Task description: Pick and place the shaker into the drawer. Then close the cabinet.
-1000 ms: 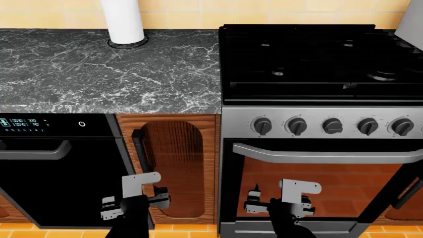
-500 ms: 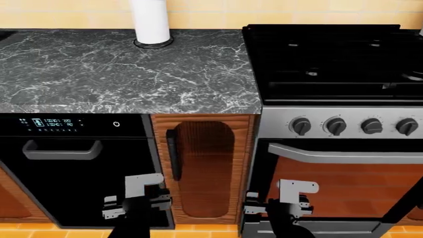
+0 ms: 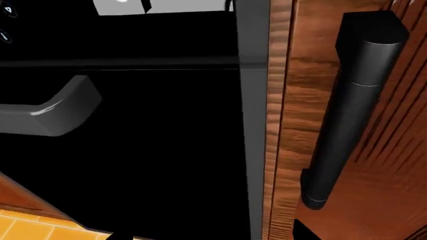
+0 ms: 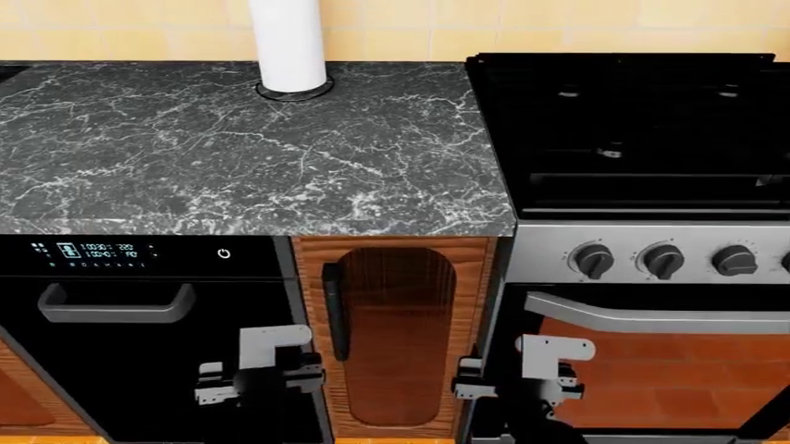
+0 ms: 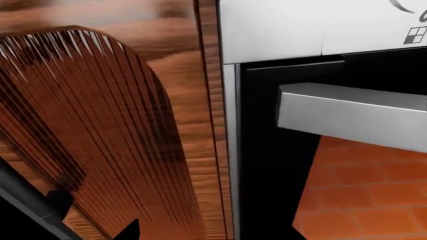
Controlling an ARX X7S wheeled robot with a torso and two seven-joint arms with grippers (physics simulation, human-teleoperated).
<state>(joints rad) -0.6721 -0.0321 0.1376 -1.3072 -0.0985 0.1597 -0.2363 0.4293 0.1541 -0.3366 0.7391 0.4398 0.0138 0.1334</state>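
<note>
No shaker and no drawer show in any view. My left gripper (image 4: 259, 379) hangs low in front of the black dishwasher door (image 4: 148, 370), beside the narrow wood door (image 4: 395, 333) with the ribbed arched panel. Only its fingertips show at the edge of the left wrist view (image 3: 210, 234); they are spread apart and empty. My right gripper (image 4: 512, 379) hangs low by the seam between that wood door and the oven door (image 4: 654, 370). In the right wrist view (image 5: 213, 235) it is also open and empty.
A dark marble countertop (image 4: 247, 148) carries a white paper towel roll (image 4: 288, 42) at the back. A black gas stove (image 4: 630, 120) with knobs (image 4: 594, 261) stands at the right. The wood door has a black bar handle (image 4: 333, 313); the dishwasher has a grey handle (image 4: 114, 303).
The head view has shifted left, so counter, wood door and stove sit further right in frame. Both grippers keep the same low pose and stay open.
</note>
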